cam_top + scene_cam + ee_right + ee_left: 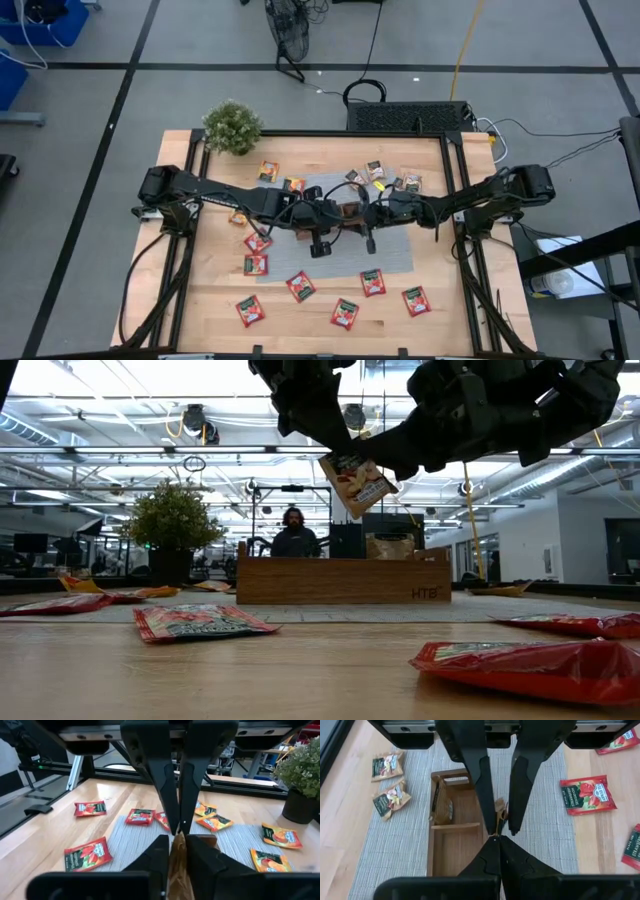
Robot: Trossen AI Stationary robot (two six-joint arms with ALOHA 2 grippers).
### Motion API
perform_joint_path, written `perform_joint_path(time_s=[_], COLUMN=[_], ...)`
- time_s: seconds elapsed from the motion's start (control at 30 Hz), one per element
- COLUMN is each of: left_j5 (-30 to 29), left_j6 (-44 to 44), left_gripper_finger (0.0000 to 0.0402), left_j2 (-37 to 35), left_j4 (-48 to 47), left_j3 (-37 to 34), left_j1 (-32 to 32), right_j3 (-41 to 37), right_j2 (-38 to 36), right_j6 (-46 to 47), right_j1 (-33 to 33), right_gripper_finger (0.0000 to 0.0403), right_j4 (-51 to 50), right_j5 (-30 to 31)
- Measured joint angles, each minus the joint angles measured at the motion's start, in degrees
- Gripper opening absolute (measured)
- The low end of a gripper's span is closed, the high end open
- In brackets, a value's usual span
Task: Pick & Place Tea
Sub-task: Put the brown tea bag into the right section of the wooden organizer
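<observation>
**Overhead, two grippers meet on one sachet above the tray**

Both grippers pinch the same grey-brown tea sachet point(357, 482) over the middle of the table. The left gripper point(499, 838) has its fingers pressed together on one edge of it; the right gripper point(177, 831) has its fingers closed narrowly on the opposite edge. In the low view the sachet hangs tilted in the air, clear of the wooden tray point(342, 580) beneath it, showing a dark band at its top and a pale printed panel with a small picture below.

Much of the sachet is hidden. From above, the two wrists cover it completely, and in each wrist view only a thin brown sliver shows between the dark fingertips. Its printing is too small to read. The tray's compartments are partly covered by the fingers in the left wrist view, where one compartment holds another brownish sachet standing on edge.

Both arms reach inward from opposite sides of the table and meet tip to tip above the grey woven mat point(400, 258).

Red sachets point(300, 286) lie scattered flat on the mat and the wooden table point(470, 310) on the near side; orange-yellow sachets point(268, 171) and grey-brown ones lie beyond the tray. A potted plant point(232, 127) stands at the far left corner. A person point(293, 532) shows in the room behind.
</observation>
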Motion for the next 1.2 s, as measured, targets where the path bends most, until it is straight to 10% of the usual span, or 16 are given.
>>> perform_joint_path(time_s=[0.5, 0.7, 0.93, 1.2], left_j5=[0.70, -10.98, -20.14, -20.29], left_j6=[-2.82, -0.30, 3.74, 6.10], left_gripper_finger=[0.0038, 0.0028, 0.0004, 0.0035], left_j2=[-3.83, -7.39, -8.27, -8.04], left_j4=[-1.91, -1.52, 3.18, 7.00], left_j3=[-0.04, -0.02, -1.14, -1.14], left_j1=[-1.63, -6.53, -10.39, -9.59], right_j3=[-1.41, -6.90, -22.41, -27.30], right_j2=[-1.08, -6.72, -10.92, -10.51], right_j6=[-7.28, -7.22, -2.76, -0.87], right_j1=[-0.12, -0.13, -3.70, -7.48], right_gripper_finger=[0.0001, 0.0001, 0.0000, 0.0000], right_j4=[-4.98, -2.84, 19.29, 26.21], right_j5=[12.89, 16.91, 15.54, 0.63])
